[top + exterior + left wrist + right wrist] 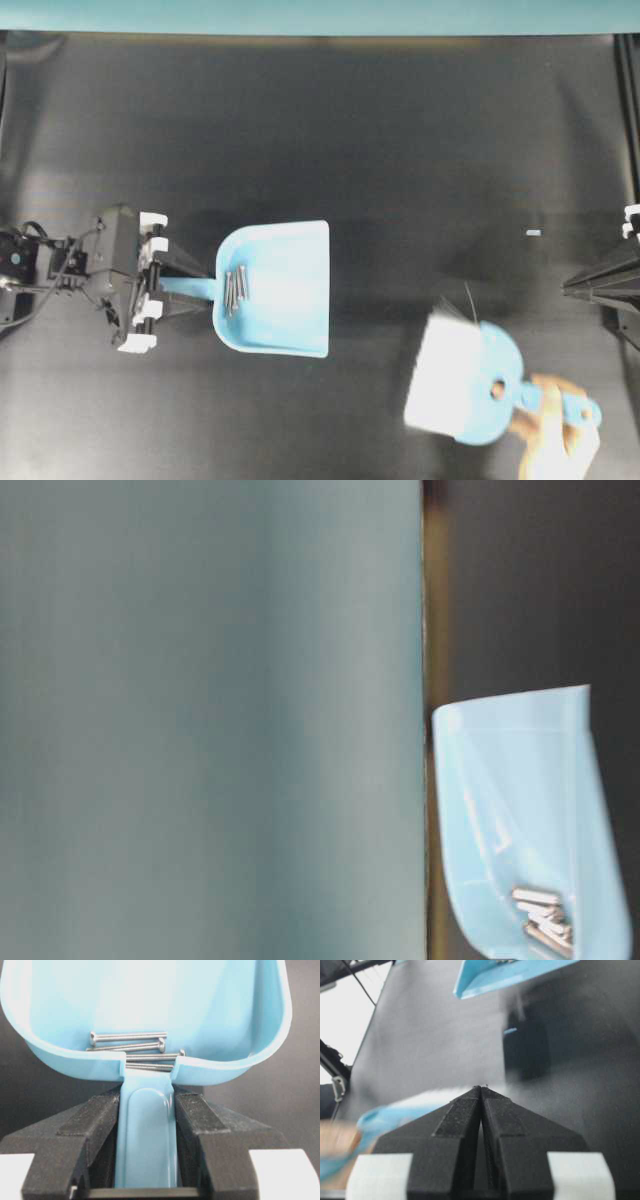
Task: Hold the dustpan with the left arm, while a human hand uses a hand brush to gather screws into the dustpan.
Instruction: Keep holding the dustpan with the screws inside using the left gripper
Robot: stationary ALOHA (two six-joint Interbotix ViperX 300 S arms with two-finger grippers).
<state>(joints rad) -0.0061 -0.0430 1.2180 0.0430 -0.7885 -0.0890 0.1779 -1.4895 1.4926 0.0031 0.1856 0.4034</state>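
While the left gripper [147, 1125] clamps its handle, the light blue dustpan [283, 290] holds perhaps four screws [131, 1049]. The right gripper [481, 1091] is closed on nothing

Left arm [80, 265] reaches in level from its side, left gripper [147, 1110] clamped on the dustpan [280, 285] handle, one finger pressed flat on each side. Right gripper [481, 1091] parked at its own edge, fingertips touching, nothing between them. Human hand [555, 430] grips the hand brush [480, 385] handle, blurred.
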